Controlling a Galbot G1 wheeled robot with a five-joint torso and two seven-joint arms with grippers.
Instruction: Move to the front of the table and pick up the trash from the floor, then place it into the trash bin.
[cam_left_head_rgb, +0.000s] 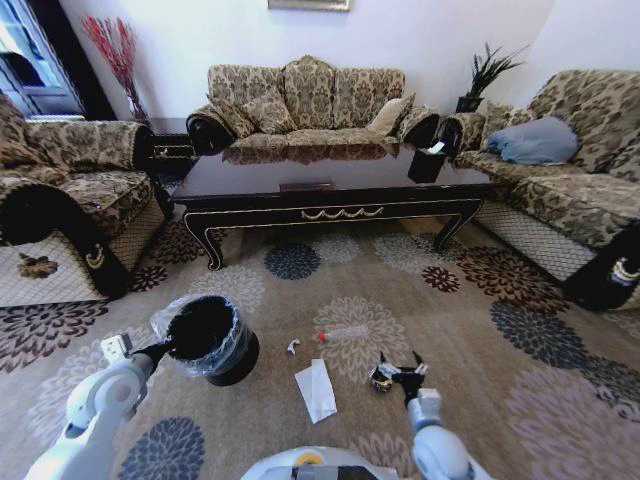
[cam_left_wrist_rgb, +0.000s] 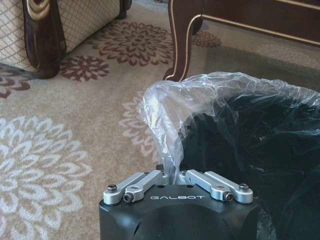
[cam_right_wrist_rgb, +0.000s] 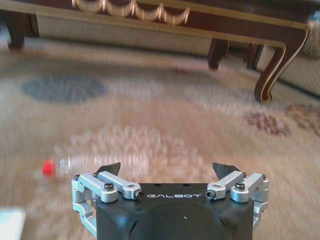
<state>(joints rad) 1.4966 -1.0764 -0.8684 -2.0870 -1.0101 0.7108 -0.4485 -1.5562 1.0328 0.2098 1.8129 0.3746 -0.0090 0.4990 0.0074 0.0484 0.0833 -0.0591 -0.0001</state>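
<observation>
Patterned floor (cam_left_head_rgb: 470, 330), lower centre: right gripper (cam_left_head_rgb: 403, 374) spread wide beside dark wrapper (cam_left_head_rgb: 381, 378) — better lowered squarely over it. Left gripper (cam_left_wrist_rgb: 175, 176) pinching trash bin (cam_left_head_rgb: 215, 340) liner.

"GALBOT" stands in pale letters on the black body of the left pincer (cam_left_wrist_rgb: 176, 176), and the same word on the right pincer (cam_right_wrist_rgb: 169, 169). Nothing else is readable.

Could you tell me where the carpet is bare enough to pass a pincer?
Bare carpet lies between the table and the bottle, and right of the right pincer. It is crowded from the bin, gripped by the left pincer, across the scrap and paper to the wrapper.
</observation>
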